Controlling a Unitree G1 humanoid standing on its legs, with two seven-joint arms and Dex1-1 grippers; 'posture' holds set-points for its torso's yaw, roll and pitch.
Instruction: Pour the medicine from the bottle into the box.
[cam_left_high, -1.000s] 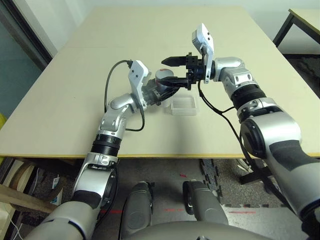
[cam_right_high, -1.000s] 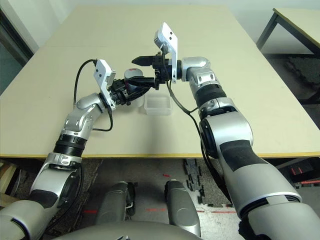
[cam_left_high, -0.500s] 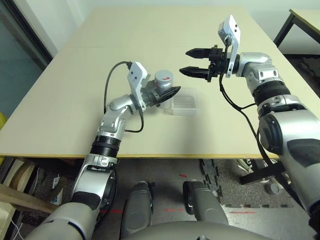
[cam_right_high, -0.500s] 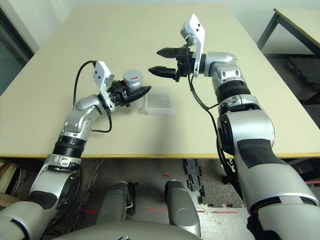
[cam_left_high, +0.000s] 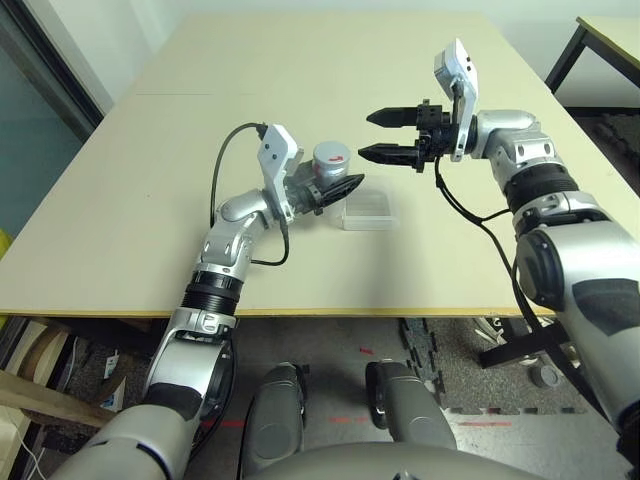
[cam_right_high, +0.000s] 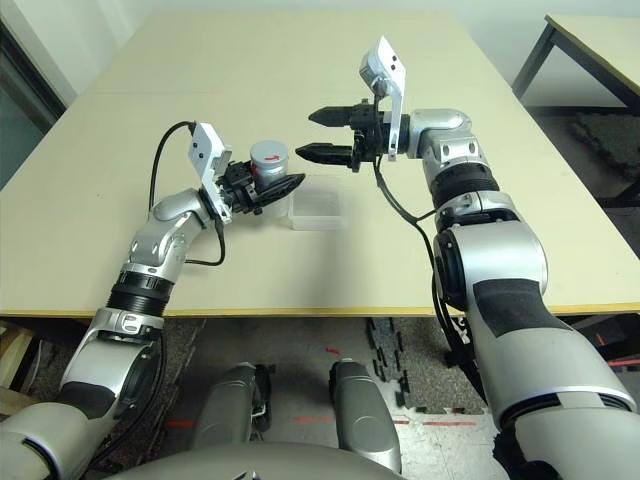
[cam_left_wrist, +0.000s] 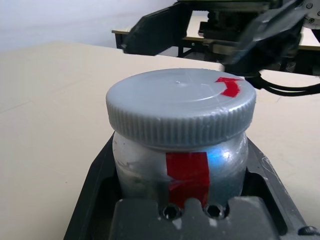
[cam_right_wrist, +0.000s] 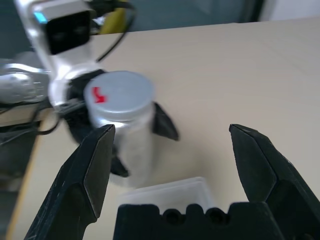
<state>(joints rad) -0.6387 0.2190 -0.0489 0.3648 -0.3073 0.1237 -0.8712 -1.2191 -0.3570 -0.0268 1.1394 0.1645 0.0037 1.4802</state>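
Left pincer (cam_left_high: 335, 189) grasping capped bottle (cam_left_wrist: 180, 135) beside box (cam_left_high: 369, 210), right pincer (cam_left_high: 392, 136) spread, wrist view reveals red label

Above the table (cam_left_high: 150, 170), the bottle (cam_left_high: 328, 172) is held upright between the fingers of the left gripper (cam_left_high: 335, 187), with its cap (cam_left_wrist: 180, 106) on top of it. The box (cam_left_high: 369, 209) lies flat on the table just to the right of the bottle and a little nearer the robot, close beside the left gripper's fingertips (cam_left_high: 355, 181). The right gripper (cam_left_high: 374, 135) hangs above the table, to the right of the bottle and farther back than the box, apart from both; its fingers (cam_right_wrist: 95, 165) stand spread, one above the other, pointing left toward the bottle. A second table (cam_left_high: 608, 35) stands off to the far right.
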